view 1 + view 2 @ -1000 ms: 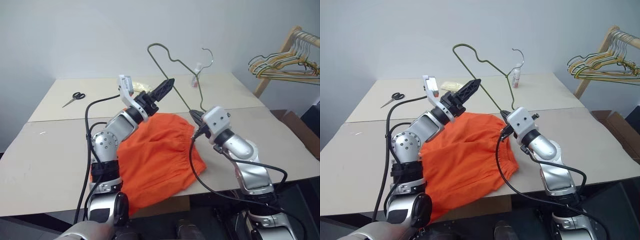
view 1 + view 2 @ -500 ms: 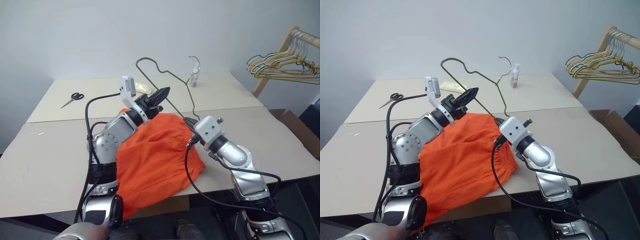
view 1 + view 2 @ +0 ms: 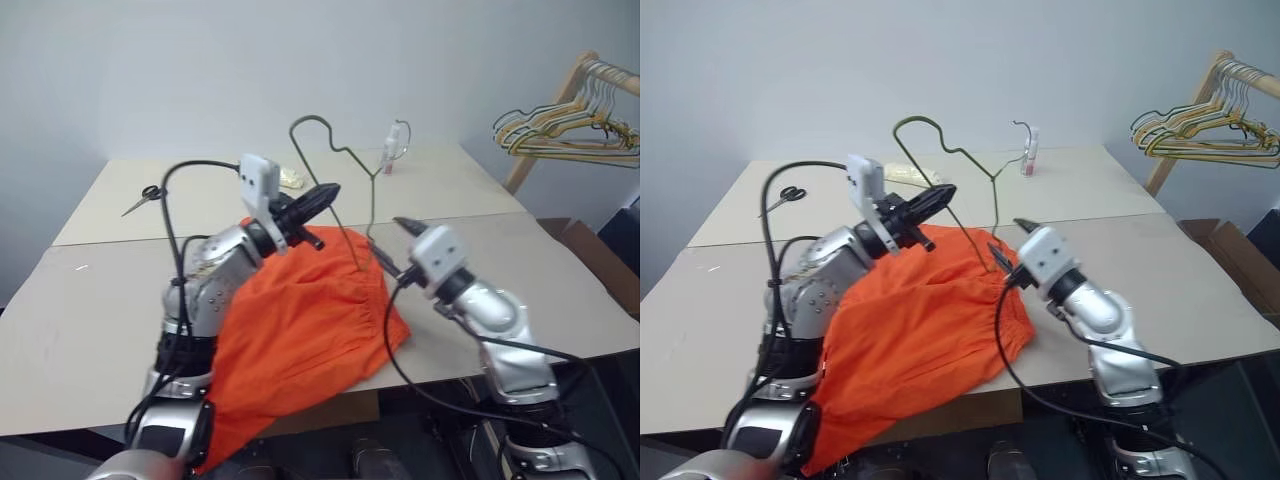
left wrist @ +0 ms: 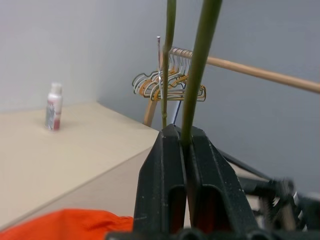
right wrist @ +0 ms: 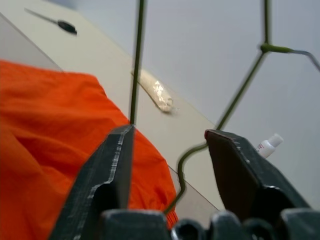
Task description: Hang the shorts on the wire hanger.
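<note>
The orange shorts (image 3: 300, 320) lie bunched on the table (image 3: 90, 320), between my arms, with their lower part draped over its front edge. The wire hanger (image 3: 343, 150) stands tilted above them, hook toward the far side and lower corner down at the waistband. My left gripper (image 3: 325, 192) is shut on one of the hanger's wires; in the left wrist view the olive wire (image 4: 192, 100) rises out of the closed fingers (image 4: 160, 185). My right gripper (image 3: 392, 243) is open at the waistband's right end. In the right wrist view the hanger's wires (image 5: 136, 75) pass between and beyond its fingers (image 5: 112, 160), untouched.
Scissors (image 3: 148, 193) lie at the far left of the table, a pale packet (image 3: 290, 178) behind my left gripper, and a small white bottle (image 3: 392, 150) at the far edge. A wooden rack with bunched hangers (image 3: 565, 135) stands at the right, with a cardboard box (image 3: 590, 250) below it.
My left gripper has shut on the hanger and rolled. My right gripper, which held the hanger's lower corner, has opened and let go. The hanger has sunk lower.
</note>
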